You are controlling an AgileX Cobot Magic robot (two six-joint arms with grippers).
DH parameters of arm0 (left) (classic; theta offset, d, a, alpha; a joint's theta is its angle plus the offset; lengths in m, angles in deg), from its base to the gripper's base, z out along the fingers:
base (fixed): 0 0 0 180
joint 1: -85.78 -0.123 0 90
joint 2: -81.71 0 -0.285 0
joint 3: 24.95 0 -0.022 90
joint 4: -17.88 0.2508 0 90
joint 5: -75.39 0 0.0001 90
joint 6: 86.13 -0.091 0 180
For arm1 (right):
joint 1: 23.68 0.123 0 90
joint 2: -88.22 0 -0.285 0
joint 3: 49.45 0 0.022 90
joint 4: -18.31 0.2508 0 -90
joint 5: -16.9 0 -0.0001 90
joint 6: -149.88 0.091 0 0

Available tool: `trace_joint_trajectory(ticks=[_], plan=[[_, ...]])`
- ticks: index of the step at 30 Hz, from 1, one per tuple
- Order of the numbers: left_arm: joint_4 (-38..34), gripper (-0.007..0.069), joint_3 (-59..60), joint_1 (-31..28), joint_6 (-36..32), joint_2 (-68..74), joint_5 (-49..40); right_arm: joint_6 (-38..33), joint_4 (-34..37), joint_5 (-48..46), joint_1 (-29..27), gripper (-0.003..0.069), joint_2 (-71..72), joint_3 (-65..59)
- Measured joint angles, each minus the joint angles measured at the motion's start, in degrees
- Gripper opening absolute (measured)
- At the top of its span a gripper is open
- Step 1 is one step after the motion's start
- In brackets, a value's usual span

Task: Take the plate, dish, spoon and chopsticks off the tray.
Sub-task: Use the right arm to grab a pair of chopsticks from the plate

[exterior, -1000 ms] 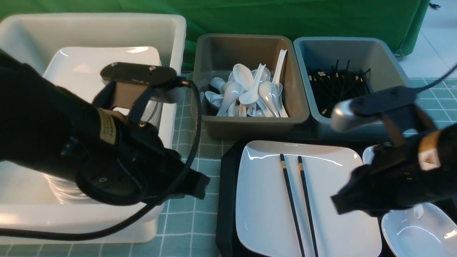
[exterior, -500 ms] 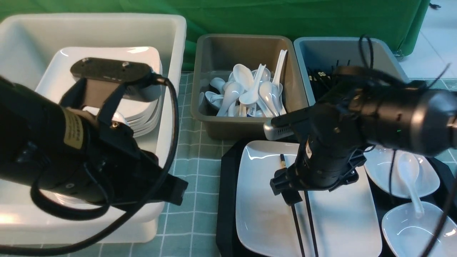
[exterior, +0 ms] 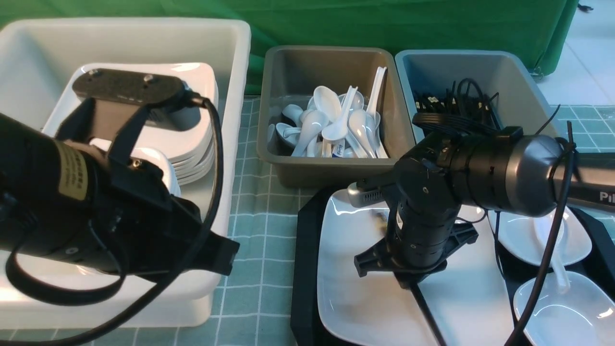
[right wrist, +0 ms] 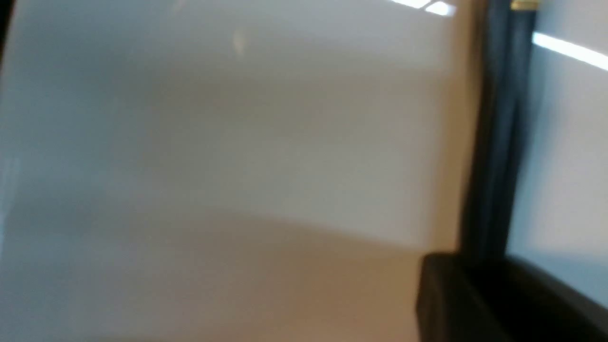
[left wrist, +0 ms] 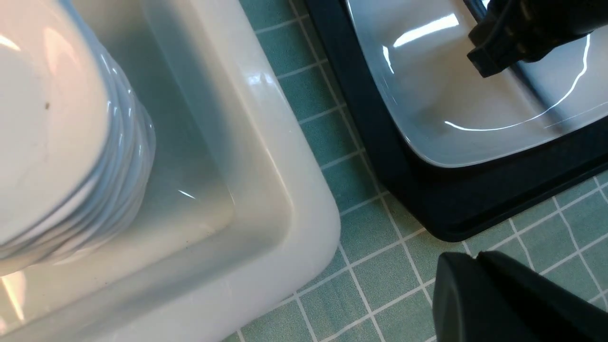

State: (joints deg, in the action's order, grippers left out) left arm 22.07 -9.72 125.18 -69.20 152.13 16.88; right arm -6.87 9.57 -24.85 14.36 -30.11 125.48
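The step in hand looks to be the chopsticks, first of the five things to leave the black tray (exterior: 303,269). The right tool (exterior: 409,281) points straight down over the large white plate (exterior: 355,298), which lies on the tray's left part. The pair of black chopsticks (exterior: 427,315) lies on that plate and runs out from under the tool toward the near edge. In the right wrist view the two sticks lie side by side as one dark bar leading up to a black finger. Whether the jaws have closed on them I cannot tell, since the wrist hides the fingertips in the front view. The left tool (left wrist: 475,266) is closed on nothing and hangs above the desk (exterior: 259,288), between the white tub (exterior: 235,96) of stacked plates and the tray's corner. To the right of the plate, a small dish (exterior: 576,245) holds the white spoon (exterior: 559,276), with a second small dish (exterior: 567,312) just in front; neither appears to have been dealt with. The next move probably calls for a firm pinch on both sticks at once, then a lift and a carry to the grey-blue tub (exterior: 519,67), where other chopsticks lie. The risk is one thin stick slipping free on the glossy plate.
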Motion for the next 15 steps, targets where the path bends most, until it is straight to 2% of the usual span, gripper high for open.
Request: trace_joint_trajectory(ticks=[4, 11, 15], plan=[[0.39, 0.001, 0.0, 0.0, -0.05, 0.0, 0.0, -2.27, 2.42, -1.47, 0.0, 0.0139, 1.66, 0.0], [0.8, 0.001, 0.0, 0.0, -0.05, 0.0, 0.0, -7.75, 7.36, -2.44, 1.5, 0.0138, 12.57, 0.54], [0.8, 0.001, 0.0, 0.0, -0.05, 0.0, 0.0, -10.3, 8.74, -4.31, -4.01, 0.0138, 15.4, 7.82]])
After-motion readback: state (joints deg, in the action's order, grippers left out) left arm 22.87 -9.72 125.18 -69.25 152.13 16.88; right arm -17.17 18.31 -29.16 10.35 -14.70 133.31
